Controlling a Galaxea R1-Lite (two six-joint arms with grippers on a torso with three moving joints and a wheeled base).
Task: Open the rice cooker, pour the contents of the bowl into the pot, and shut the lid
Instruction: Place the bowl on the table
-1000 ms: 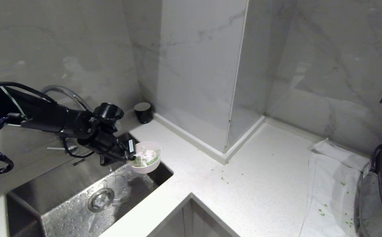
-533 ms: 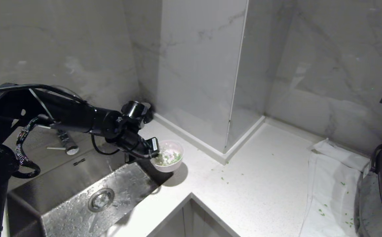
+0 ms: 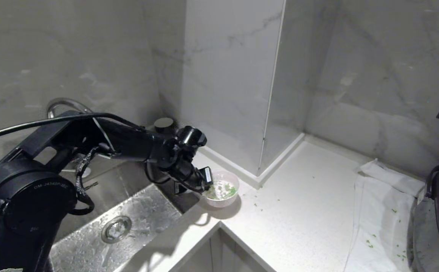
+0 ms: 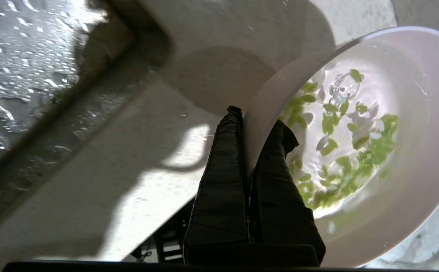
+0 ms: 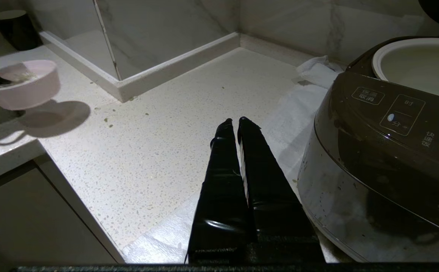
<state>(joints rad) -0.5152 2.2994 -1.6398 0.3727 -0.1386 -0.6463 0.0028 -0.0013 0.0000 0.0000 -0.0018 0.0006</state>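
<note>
Left pincer (image 4: 255,121) clamped on bowl (image 4: 412,211) rim, one finger inside; light, stiff, wet, likely slippery. Right pincer (image 5: 234,122) closed, empty.

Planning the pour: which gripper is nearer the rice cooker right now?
Right. The right gripper, shut and empty, sits just beside the rice cooker. The left gripper holds the bowl by the sink, across the counter.

From the head we look down on the counter (image 3: 298,211); both wrist views also catch the bowl (image 3: 221,193).
</note>
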